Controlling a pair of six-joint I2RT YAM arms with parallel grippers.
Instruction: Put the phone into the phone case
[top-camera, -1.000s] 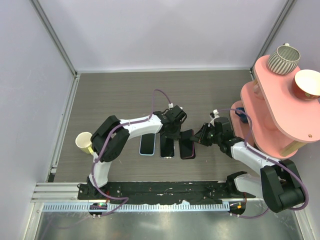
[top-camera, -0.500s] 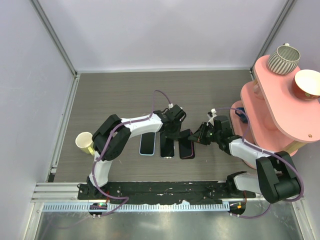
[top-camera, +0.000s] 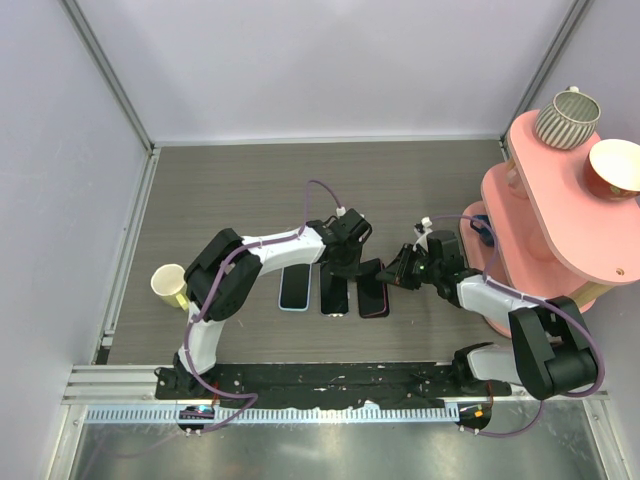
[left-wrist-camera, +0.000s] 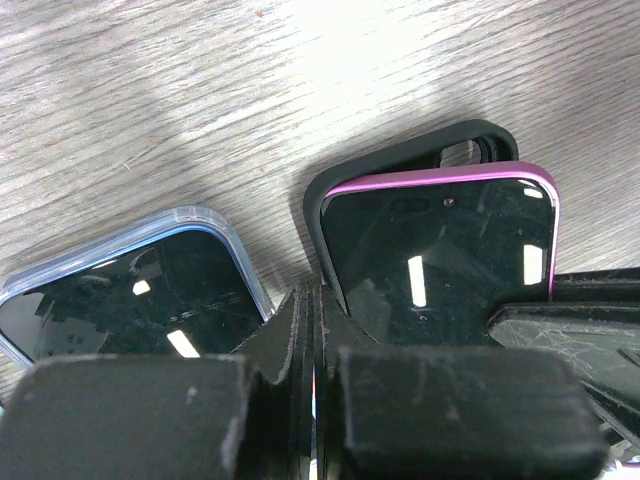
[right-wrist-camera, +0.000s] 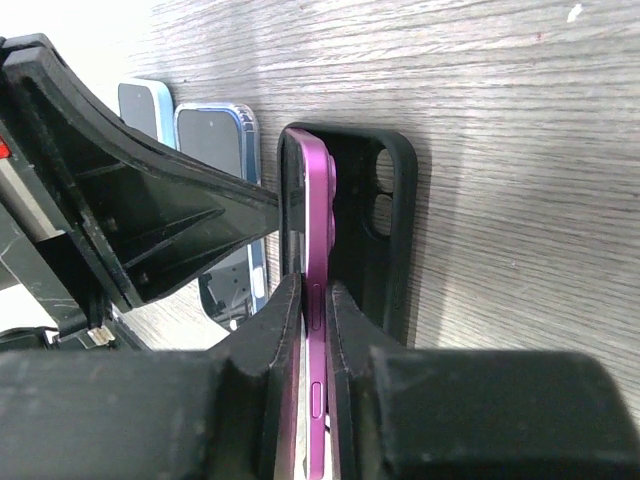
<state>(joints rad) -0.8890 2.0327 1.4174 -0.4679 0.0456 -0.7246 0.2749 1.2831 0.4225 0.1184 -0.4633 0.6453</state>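
Note:
A dark-screened phone with a magenta rim (right-wrist-camera: 318, 200) stands tilted on its long edge inside a black phone case (right-wrist-camera: 395, 230) at the right end of a row of three (top-camera: 374, 290). My right gripper (right-wrist-camera: 315, 300) is shut on its sides near the buttons. My left gripper (left-wrist-camera: 315, 300) is shut with nothing between its fingers. Its tip rests at the case's left edge (left-wrist-camera: 400, 160), in the gap beside the neighbouring phone. That dark-screened neighbour (left-wrist-camera: 140, 290) lies flat in a clear shell with a bluish edge.
A light-blue-rimmed phone (top-camera: 293, 288) lies at the left end of the row. A pale yellow cup (top-camera: 168, 283) stands at the far left. A pink three-tier shelf (top-camera: 560, 220) with a ribbed mug (top-camera: 567, 118) and a bowl (top-camera: 615, 168) crowds the right side.
My right gripper has shifted slightly left toward the row with the magenta-rimmed phone. The left arm has barely moved.

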